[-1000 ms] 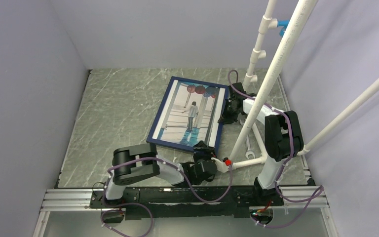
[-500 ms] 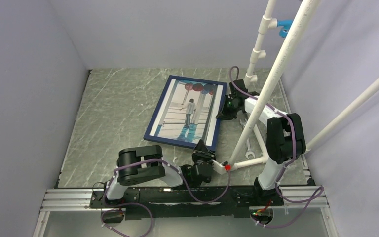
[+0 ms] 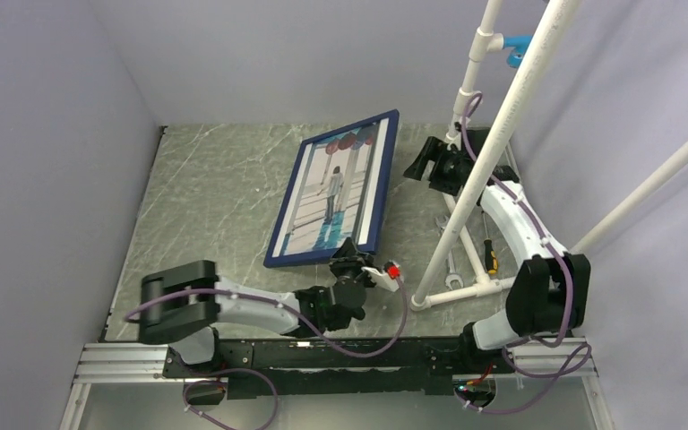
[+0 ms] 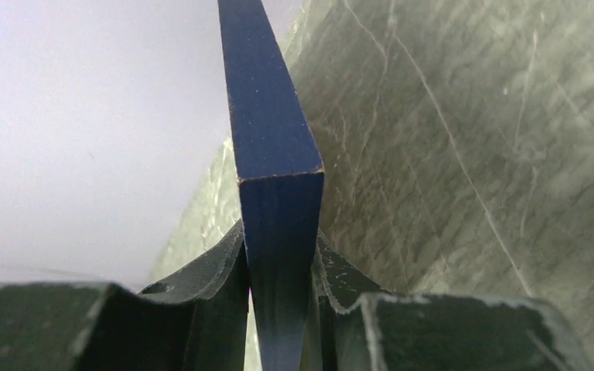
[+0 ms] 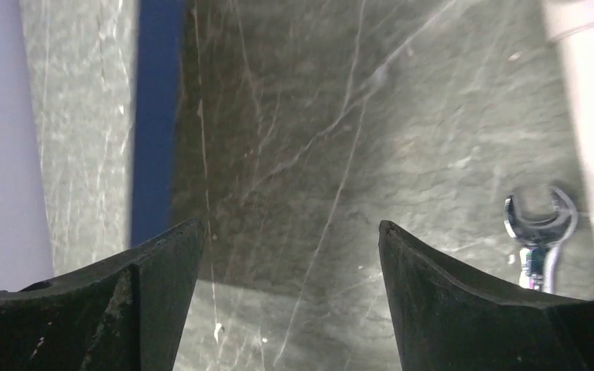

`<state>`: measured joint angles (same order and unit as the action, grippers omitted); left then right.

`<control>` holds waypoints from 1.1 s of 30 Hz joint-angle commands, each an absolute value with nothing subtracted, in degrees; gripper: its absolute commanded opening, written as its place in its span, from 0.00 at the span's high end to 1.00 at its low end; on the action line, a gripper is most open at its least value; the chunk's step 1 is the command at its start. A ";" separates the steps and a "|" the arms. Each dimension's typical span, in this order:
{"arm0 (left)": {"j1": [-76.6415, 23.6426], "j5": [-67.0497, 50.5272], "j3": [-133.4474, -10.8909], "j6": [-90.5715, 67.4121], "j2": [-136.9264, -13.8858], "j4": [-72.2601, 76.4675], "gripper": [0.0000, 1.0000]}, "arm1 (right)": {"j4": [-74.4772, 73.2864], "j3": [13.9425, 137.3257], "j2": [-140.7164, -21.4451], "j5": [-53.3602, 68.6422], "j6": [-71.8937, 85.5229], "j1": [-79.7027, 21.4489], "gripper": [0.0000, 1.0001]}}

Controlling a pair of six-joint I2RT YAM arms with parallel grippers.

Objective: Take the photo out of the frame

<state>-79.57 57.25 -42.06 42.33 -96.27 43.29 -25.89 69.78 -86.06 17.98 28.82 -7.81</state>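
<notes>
- Left claw [image 4: 278, 267] clamped the frame [image 4: 267, 131] corner; the photo [image 3: 330, 193] stood tilted beyond it.
- Right claw [image 5: 290, 239] gaped apart over the desk [image 5: 317, 116], frame to its left.

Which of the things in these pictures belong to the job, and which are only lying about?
For the job: the frame, the photo inside it, the left hand shut on the frame's corner, the open right hand.
Lying about: the wrench, the screwdriver, the white pipe stand.
</notes>
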 commanded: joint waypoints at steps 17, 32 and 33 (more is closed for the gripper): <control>-70.16 45.17 -43.24 -15.99 -54.24 3.54 1.00 | -19.82 59.02 -80.44 11.20 25.17 -5.40 0.18; -58.10 34.32 -29.69 -31.29 -34.23 10.06 1.00 | -17.67 56.95 -83.20 13.06 25.73 -5.45 0.19; -57.83 33.63 -28.63 -32.27 -33.28 10.76 1.00 | -17.48 56.89 -83.34 13.07 25.82 -5.37 0.19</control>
